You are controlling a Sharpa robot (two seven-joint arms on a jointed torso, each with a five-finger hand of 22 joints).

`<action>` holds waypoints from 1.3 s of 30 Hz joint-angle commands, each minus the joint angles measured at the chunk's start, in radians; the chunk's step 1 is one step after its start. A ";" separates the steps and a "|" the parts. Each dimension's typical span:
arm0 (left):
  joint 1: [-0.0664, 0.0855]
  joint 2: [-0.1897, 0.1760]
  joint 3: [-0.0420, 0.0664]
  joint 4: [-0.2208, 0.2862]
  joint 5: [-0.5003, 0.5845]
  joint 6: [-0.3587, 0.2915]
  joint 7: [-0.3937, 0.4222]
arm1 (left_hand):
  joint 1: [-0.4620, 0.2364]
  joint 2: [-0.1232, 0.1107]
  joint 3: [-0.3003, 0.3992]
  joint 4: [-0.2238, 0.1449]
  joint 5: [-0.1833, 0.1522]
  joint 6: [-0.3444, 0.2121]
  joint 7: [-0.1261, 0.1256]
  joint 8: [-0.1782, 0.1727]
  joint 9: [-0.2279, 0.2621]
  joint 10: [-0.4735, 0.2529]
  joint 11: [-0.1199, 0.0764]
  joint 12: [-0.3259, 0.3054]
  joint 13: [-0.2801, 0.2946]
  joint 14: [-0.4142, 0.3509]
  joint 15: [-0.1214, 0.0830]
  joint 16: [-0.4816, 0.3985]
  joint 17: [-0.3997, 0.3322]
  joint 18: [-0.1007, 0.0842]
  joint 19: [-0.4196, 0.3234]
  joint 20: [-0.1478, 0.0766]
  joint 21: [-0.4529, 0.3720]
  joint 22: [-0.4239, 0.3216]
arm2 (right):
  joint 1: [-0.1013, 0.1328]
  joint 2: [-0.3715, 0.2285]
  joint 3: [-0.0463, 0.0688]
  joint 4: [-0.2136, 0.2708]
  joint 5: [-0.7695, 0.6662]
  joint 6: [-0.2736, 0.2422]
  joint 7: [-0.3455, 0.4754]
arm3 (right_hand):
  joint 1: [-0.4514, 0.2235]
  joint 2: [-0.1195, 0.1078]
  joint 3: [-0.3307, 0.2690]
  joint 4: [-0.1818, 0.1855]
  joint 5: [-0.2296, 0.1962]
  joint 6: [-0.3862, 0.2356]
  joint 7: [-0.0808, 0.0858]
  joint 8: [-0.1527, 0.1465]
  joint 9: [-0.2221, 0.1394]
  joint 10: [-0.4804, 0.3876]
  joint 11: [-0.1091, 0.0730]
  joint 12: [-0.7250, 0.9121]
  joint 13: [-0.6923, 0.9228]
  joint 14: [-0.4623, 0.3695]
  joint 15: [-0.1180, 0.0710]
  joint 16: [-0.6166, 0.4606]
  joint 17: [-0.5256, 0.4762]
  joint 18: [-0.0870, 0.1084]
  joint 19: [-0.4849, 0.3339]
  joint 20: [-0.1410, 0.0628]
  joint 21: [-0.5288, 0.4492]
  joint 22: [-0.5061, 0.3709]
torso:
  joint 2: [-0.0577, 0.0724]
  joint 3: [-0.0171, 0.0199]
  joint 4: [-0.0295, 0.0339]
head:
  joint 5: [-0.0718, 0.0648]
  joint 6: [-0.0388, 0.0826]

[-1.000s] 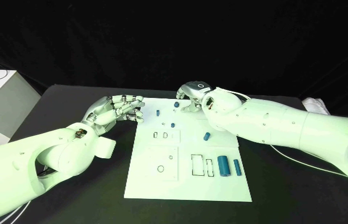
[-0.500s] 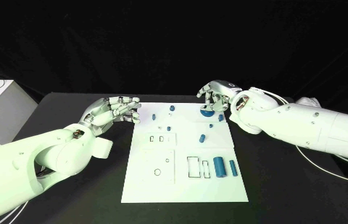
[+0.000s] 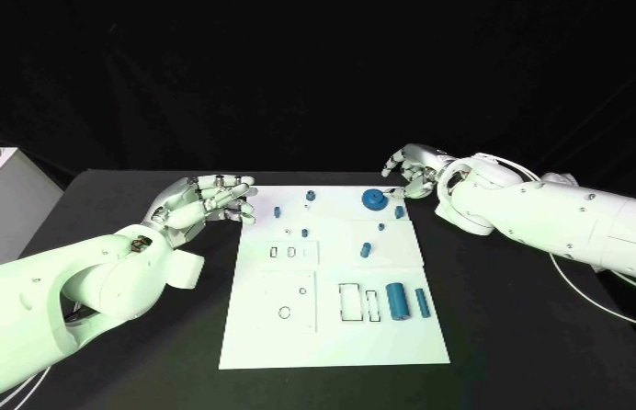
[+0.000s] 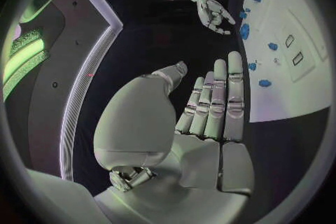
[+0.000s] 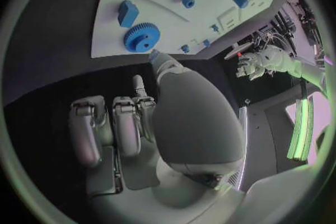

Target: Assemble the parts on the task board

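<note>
While the right robot hand (image 3: 414, 173) hovers empty beside the gear (image 3: 375, 199), that stiff, light disc looks easiest pinched at its toothed rim.

Dim room, black backdrop; pale greenish light falls from above on the white task board (image 3: 332, 272). Wrist views bend straight edges.

Left hand (image 3: 206, 202) hovers palm sideways, fingers together and nearly straight, holding nothing. Right hand (image 3: 414, 172) has its fingers curled in, also holding nothing. Both white arms reach in from opposite sides.
</note>
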 commanded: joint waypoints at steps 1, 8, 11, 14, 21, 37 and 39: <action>0.000 0.004 0.000 0.001 -0.014 0.028 0.014 | -0.007 0.000 0.000 -0.007 0.003 -0.007 0.041 -0.003 0.001 -0.008 -0.001 -0.003 -0.001 -0.007 0.001 0.006 0.001 0.007 -0.003 0.000 0.003 0.001 | -0.001 0.015 0.001 -0.019 0.017 0.061 -0.049 | -0.012 0.003 0.000 0.000 -0.008 0.002 -0.004 0.008 -0.002 0.053 0.002 0.017 0.205 0.098 0.009 0.011 0.225 -0.007 0.105 0.010 0.003 0.263 | 0.002 -0.0008 0.0036 | 0.001 -0.005; 0.000 0.004 0.000 0.003 -0.019 0.029 0.013 | -0.007 0.000 0.000 -0.007 0.003 -0.007 0.041 -0.003 0.001 -0.008 -0.001 -0.003 -0.001 -0.007 0.001 0.006 0.001 0.007 -0.003 0.000 0.003 0.001 | -0.010 0.035 0.001 -0.041 0.017 0.083 -0.078 | -0.018 0.001 -0.004 0.001 -0.007 -0.004 -0.003 0.009 -0.005 0.079 0.004 0.030 0.232 0.103 0.011 0.017 0.248 -0.007 0.105 0.011 0.003 0.263 | 0.008 0.0005 0.0116 | -0.007 -0.007; 0.000 0.003 0.000 0.003 -0.020 0.029 0.013 | -0.007 0.000 0.000 -0.007 0.003 -0.007 0.041 -0.003 0.001 -0.008 -0.001 -0.003 -0.001 -0.007 0.001 0.006 0.001 0.007 -0.003 0.000 0.003 0.001 | -0.012 0.040 0.001 -0.048 0.019 0.084 -0.087 | -0.020 0.000 -0.006 0.002 -0.008 -0.005 -0.002 0.009 -0.006 0.079 0.004 0.030 0.233 0.103 0.011 0.018 0.249 -0.007 0.105 0.012 0.003 0.263 | 0.009 0.0000 0.0141 | -0.010 -0.007; 0.000 0.002 0.000 0.004 -0.021 0.028 0.013 | -0.007 0.000 0.000 -0.007 0.003 -0.007 0.041 -0.003 0.001 -0.008 -0.001 -0.003 -0.001 -0.007 0.001 0.006 0.001 0.007 -0.003 0.000 0.003 0.001 | -0.013 0.045 0.001 -0.053 0.021 0.089 -0.092 | -0.021 -0.001 -0.007 0.003 -0.009 -0.006 -0.002 0.009 -0.006 0.080 0.004 0.031 0.234 0.103 0.011 0.018 0.251 -0.007 0.105 0.012 0.003 0.263 | 0.010 0.0008 0.0133 | -0.010 -0.009; 0.000 0.002 0.000 0.007 -0.022 0.028 0.011 | -0.007 0.000 0.000 -0.007 0.003 -0.007 0.041 -0.003 0.001 -0.008 -0.001 -0.003 -0.001 -0.007 0.001 0.006 0.001 0.007 -0.003 0.000 0.003 0.001 | -0.015 0.056 0.001 -0.054 0.019 0.092 -0.096 | -0.022 0.001 -0.008 0.003 -0.011 -0.004 -0.002 0.010 -0.006 0.081 0.004 0.031 0.235 0.103 0.011 0.018 0.252 -0.007 0.105 0.012 0.003 0.263 | 0.011 0.0022 0.0115 | -0.006 -0.017; 0.000 0.000 0.000 0.007 -0.023 0.027 0.008 | -0.008 0.002 0.000 -0.008 0.003 -0.007 0.040 -0.002 0.002 -0.008 -0.001 -0.002 0.000 -0.008 0.001 0.007 0.004 0.007 -0.007 0.001 0.007 0.003 | -0.017 0.059 0.001 -0.037 0.019 0.048 -0.082 | -0.015 0.014 0.003 -0.001 -0.012 0.027 -0.009 0.027 -0.004 0.093 -0.001 0.037 0.247 0.104 0.008 0.019 0.254 -0.007 0.105 0.011 0.003 0.263 | 0.011 0.0025 0.0125 | -0.004 -0.017; 0.000 0.000 0.000 0.007 -0.023 0.027 0.008 | -0.008 0.002 0.000 -0.008 0.003 -0.007 0.040 -0.002 0.002 -0.008 -0.001 -0.002 0.000 -0.008 0.001 0.007 0.004 0.007 -0.007 0.001 0.007 0.003 | -0.017 0.060 0.001 -0.037 0.016 0.046 -0.082 | -0.013 0.017 0.008 -0.002 -0.012 0.034 -0.010 0.030 -0.004 0.095 -0.002 0.037 0.249 0.104 0.007 0.019 0.254 -0.007 0.105 0.010 0.003 0.263 | 0.011 0.0023 0.0114 | -0.004 -0.017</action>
